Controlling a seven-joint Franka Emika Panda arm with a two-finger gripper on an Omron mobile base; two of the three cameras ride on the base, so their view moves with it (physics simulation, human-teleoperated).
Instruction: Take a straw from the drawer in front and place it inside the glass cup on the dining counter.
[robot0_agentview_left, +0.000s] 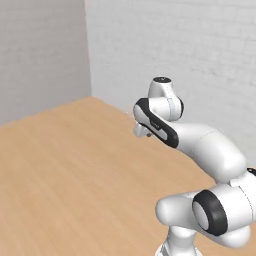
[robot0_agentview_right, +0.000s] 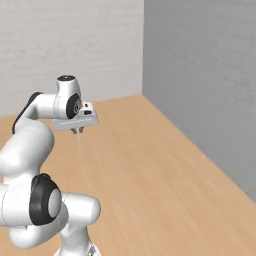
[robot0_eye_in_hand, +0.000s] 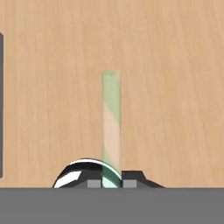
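Pincer first: your two dark tips are clamping tight on the straw, and it's hanging above the light-wood floor, clear of the surface. You're looking at a pale, see-through straw with a green tint, poking straight out between the tips in the hand view. From the right base camera, it's dangling thinly beneath the hand.
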